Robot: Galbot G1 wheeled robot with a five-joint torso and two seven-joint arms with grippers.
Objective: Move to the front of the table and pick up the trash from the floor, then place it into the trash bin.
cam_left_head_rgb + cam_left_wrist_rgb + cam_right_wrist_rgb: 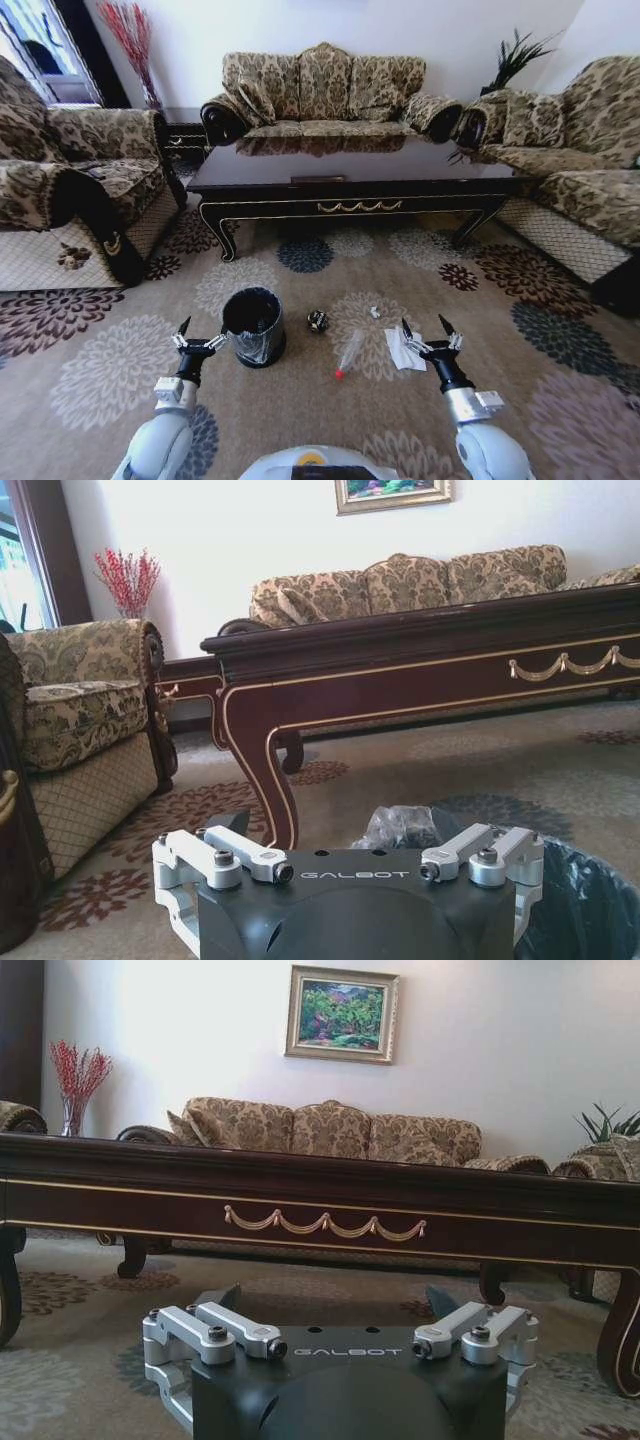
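Dark wood table (350, 170) stands at twelve o'clock, so the approach looks done. Bottle (349, 354), paper (403, 349), dark ball (318, 321) and probably a scrap (375, 312) lie on the floor (300, 400); bin (254, 326) at eleven. Left gripper (200, 331) and right gripper (421, 327) spread wide, empty.

Dark glossy table (350, 170), gold scroll trim, at far side. Black bagged trash bin (254, 326) upright on floor (300, 400), near-left. Right of it: dark ball (318, 321), white scrap (375, 312), clear red-capped bottle (349, 354) lying down, crumpled white paper (403, 349).
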